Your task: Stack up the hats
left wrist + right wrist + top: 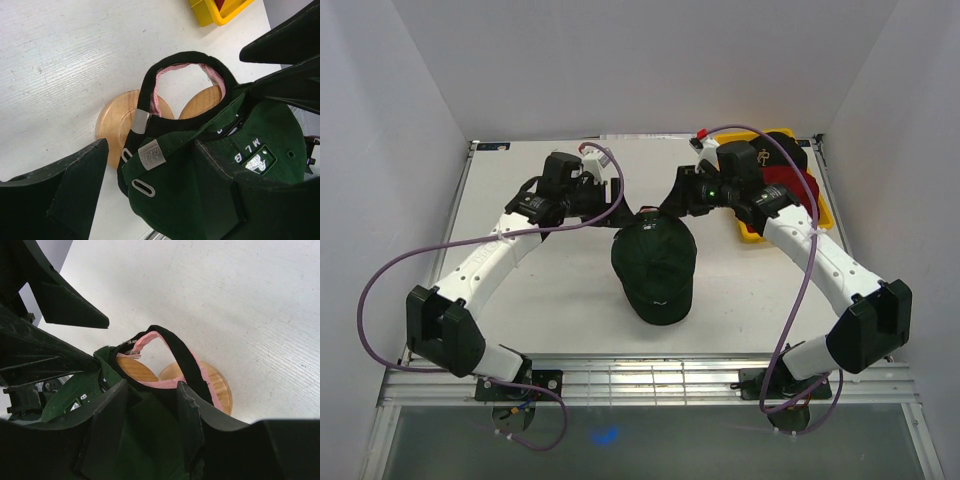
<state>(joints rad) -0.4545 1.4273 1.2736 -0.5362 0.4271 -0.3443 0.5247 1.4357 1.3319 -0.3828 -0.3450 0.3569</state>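
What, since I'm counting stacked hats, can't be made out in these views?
- Hats under the dark green cap: top view, it covers them; wrist views show only a black strap and pink lining.
- Wooden stand: left wrist, only base slivers past the caps.
- Yellow bin contents: top view, right arm covers most.
- Right gripper: right wrist, unclear whether it clamps fabric.

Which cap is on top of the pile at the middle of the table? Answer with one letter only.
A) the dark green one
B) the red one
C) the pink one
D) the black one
A: the dark green cap covers the pile in the top view, and in the left wrist view the back straps of a black cap and a pink cap show under it.
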